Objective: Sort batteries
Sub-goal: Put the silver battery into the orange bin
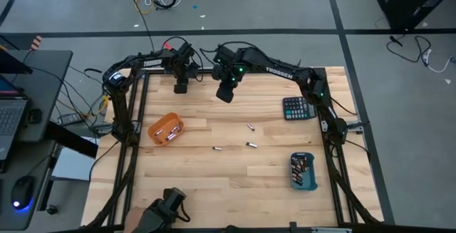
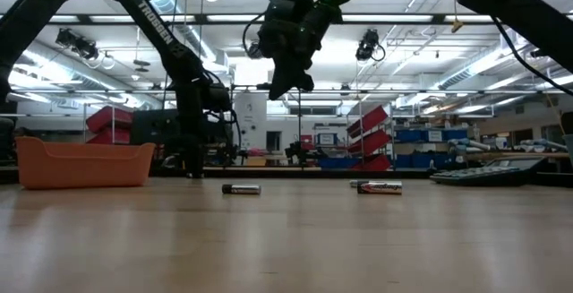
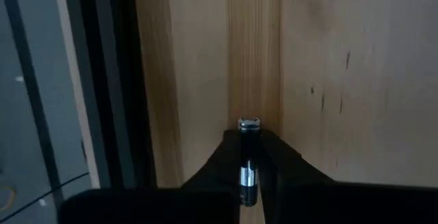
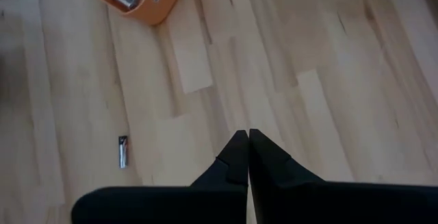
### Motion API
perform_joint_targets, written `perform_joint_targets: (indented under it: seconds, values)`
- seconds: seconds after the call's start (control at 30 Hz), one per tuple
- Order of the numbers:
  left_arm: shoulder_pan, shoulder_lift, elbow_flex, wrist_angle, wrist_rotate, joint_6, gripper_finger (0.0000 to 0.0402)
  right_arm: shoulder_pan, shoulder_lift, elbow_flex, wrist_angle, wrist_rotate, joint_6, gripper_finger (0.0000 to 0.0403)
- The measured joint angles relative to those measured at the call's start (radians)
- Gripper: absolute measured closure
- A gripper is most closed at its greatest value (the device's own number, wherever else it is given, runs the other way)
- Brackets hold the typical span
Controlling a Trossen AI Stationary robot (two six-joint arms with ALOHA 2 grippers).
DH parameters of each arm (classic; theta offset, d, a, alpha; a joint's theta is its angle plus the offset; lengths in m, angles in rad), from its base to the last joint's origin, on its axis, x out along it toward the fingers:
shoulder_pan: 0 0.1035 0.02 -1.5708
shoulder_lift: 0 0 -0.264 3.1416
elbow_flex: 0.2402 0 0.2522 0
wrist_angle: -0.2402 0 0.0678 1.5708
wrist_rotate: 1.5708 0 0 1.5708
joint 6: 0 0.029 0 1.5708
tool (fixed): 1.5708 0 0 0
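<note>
My left gripper (image 3: 248, 176) hangs over the far edge of the pale wooden plank table (image 1: 235, 183), fingers clamped on one small dark-and-silver cylindrical battery (image 3: 248, 159). The cell sits lengthwise between my fingers, its silver cap poking out past the tips.

The shallow orange plastic tray (image 1: 165, 129) is on the left half of the table, nearer the front than that claw and only a little to its left. It already has a few cells lying in it. In my judgement, the coming move turns on this: the tray lies forward of the left claw, and my left arm is much the nearer of the two, so the held cell goes there by a short pull toward the front.

In the middle, three loose batteries lie flat and well apart: one dark cell (image 1: 217, 148) toward the tray side, a second (image 1: 251, 127) farther back and a third (image 1: 251, 145) just forward of it. Their long axes run roughly across the table.

My right gripper (image 4: 248, 142) hovers high above the far centre, fingers pressed together with nothing between them.

Farther right, a black calculator (image 1: 298, 108) rests near the right arm, and a blue rectangular tray (image 1: 303, 172) packed with cells sits toward the front right.
</note>
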Motion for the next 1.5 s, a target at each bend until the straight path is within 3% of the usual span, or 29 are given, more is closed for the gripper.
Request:
perform_joint_targets:
  seconds: [0.27, 0.73, 0.87, 1.0, 1.1, 1.33, 1.5]
  values:
    - [-0.027, -0.015, -0.019, 0.005, -0.073, -0.024, 0.0397, 0.037, -0.076, 0.0, 0.003, 0.025, 0.028, 0.0401]
    - [-0.031, -0.258, -0.02, -0.062, 0.231, -0.022, 0.0401, 0.049, -0.215, 0.0, -0.023, 0.081, 0.001, 0.0401]
    - [-0.044, -0.347, -0.018, -0.111, 0.263, -0.069, 0.0401, 0.049, -0.219, 0.0, -0.056, 0.089, -0.009, 0.0401]
    - [-0.11, -0.462, -0.05, -0.098, 0.231, -0.248, 0.0401, 0.049, -0.221, -0.023, -0.072, 0.09, -0.054, 0.0401]
    - [-0.214, -0.572, -0.135, -0.115, 0.14, -0.365, 0.0401, 0.049, -0.219, -0.052, -0.076, 0.091, -0.039, 0.0401]
    - [-0.552, -0.848, -0.272, -0.283, -0.035, -0.896, 0.0401, 0.061, -0.219, -0.07, -0.102, 0.091, -0.001, 0.0402]
    - [-0.771, -0.941, -0.315, -0.427, -0.205, -1.252, 0.0401, 0.09, -0.219, -0.069, -0.076, 0.091, -0.005, 0.0402]
